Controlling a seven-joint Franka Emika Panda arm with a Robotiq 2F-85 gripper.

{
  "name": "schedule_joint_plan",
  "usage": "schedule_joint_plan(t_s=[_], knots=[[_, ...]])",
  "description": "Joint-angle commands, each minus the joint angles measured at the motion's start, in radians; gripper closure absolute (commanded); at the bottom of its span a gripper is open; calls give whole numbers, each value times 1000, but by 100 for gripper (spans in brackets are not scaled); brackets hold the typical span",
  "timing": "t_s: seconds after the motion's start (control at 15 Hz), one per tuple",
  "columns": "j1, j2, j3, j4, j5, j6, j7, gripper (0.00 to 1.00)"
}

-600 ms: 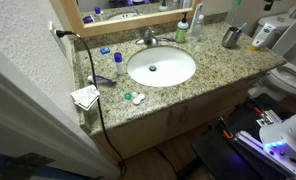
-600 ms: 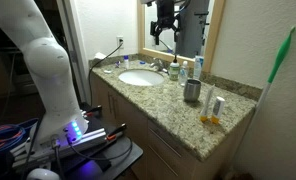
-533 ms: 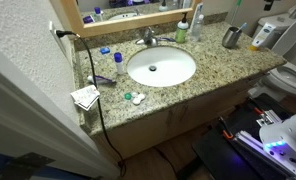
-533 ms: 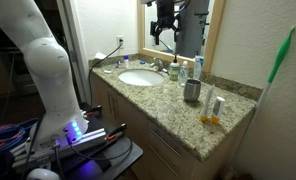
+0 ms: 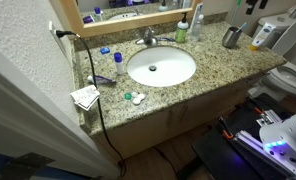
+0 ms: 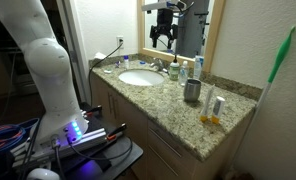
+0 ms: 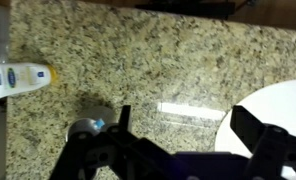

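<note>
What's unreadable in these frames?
Tube label: wrist view, blurred, cut by left edge.
Grey round thing: wrist view, partly behind the hand.
Small items beside sink: exterior view, too small to identify.

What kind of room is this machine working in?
A bathroom, most likely in a home. There is an oval sink with a faucet, set in a granite counter. A mirror hangs above it, and what looks like a toilet stands beside it.
</note>
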Motion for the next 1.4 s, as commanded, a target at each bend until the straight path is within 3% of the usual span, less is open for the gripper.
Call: schedule_joint_plan(t_s=[0.0,0.13,0.2,0.4,0.47,0.8,1.07,1.13,1.33], knots=[[-4,258,1,218,167,-12,112,0],[-18,380,6,339,276,-32,162,0],[-11,253,15,198,200,4,128,0],[-18,373,19,307,251,2,157,0],[-13,423,15,347,240,-19,225,0],[-34,555,12,448,403,94,445,0],[-42,610,2,489,436,210,591,0],[-36,580,11,451,403,184,550,0],[-42,598,9,471,411,203,586,0]])
